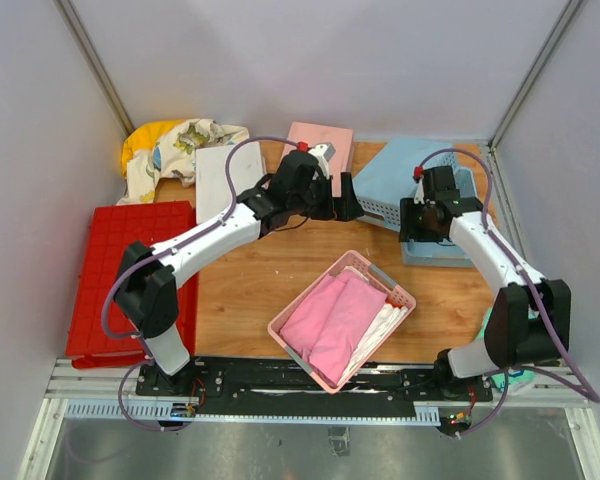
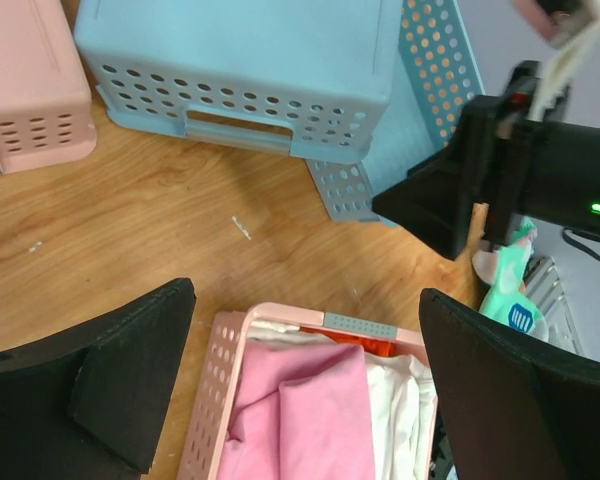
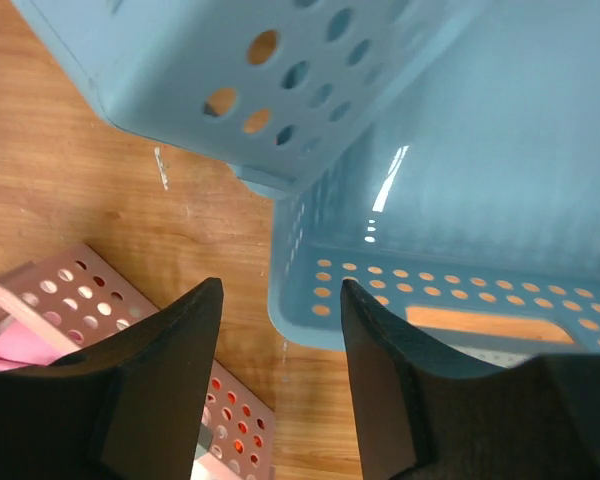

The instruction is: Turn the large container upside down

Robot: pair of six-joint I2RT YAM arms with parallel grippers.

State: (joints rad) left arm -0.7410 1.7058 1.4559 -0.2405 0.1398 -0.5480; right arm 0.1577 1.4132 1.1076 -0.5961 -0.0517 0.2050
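Two hands hang over the tabletop (image 1: 250,290) toward its back edge, both empty. The left hand (image 1: 352,205) has its jaws spread wide above bare wood, between an overturned blue basket (image 2: 240,60) and the pink basket (image 2: 210,390). The right hand (image 3: 280,370) has its jaws parted, gripping nothing, over the corner of a second blue basket (image 3: 460,200) near the right edge. The red bin (image 1: 120,260) lies along the left edge, ribbed grid face up, well apart from both hands.
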